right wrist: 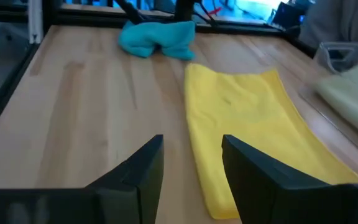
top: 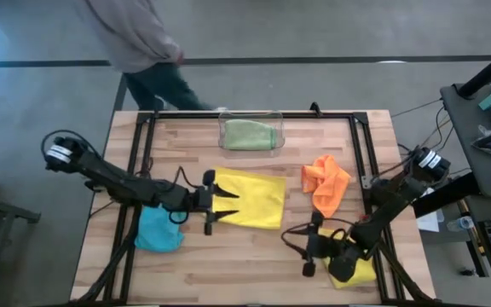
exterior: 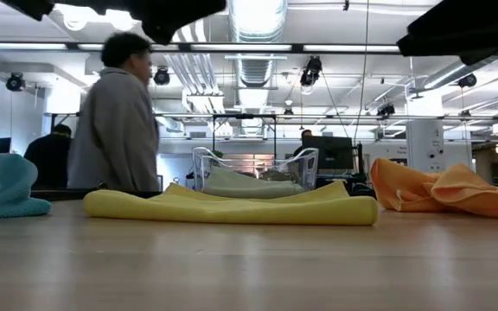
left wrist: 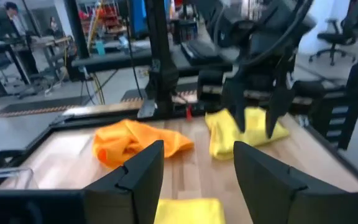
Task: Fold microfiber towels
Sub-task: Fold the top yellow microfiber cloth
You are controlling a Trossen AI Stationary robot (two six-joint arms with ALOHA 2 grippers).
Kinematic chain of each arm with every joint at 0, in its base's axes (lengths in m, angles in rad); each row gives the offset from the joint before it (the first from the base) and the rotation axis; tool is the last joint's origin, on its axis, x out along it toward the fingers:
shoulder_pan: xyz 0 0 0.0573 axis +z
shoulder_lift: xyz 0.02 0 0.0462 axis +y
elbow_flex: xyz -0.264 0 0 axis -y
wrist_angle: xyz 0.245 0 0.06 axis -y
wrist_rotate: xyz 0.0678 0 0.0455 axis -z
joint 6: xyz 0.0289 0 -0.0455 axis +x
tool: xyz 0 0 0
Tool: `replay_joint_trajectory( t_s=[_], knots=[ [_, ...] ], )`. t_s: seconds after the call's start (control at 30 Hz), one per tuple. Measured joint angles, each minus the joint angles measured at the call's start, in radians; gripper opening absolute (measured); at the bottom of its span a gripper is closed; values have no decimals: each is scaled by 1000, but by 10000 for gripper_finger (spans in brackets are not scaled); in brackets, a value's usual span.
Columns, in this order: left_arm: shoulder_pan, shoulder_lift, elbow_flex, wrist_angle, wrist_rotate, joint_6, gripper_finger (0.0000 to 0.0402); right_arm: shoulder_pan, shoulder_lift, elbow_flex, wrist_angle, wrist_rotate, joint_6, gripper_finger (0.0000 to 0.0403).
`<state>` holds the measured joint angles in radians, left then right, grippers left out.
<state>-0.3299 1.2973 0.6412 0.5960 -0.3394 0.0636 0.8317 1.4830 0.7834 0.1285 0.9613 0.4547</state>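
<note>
high: straight down | low: tabletop level | both share yellow towel

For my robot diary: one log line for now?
flat yellow microfiber towel: table centre | left gripper: open at its edge | right gripper: open, empty

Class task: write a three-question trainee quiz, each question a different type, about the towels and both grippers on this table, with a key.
1. True or false: the pale green towel lies inside the clear bin.
2. Which towel lies spread flat mid-table? A orange B yellow C blue
3. Fill in: both grippers' jaws stand ____.

Key
1. True.
2. B, the yellow towel, by the left gripper.
3. Open; the right gripper holds nothing, above the second yellow towel.
</note>
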Motion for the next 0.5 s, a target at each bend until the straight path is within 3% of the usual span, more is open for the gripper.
replay_joint_trajectory(
  t_s=[0.17,0.37,0.5],
  knots=[
    [1,110,44,-6,11,0,178,14,11,1,22,6,-71,155],
    [-2,213,111,-21,112,3,178,10,-4,3,49,10,-119,155],
    [-13,265,177,-146,118,52,178,11,-15,4,64,9,-141,155]
  ],
)
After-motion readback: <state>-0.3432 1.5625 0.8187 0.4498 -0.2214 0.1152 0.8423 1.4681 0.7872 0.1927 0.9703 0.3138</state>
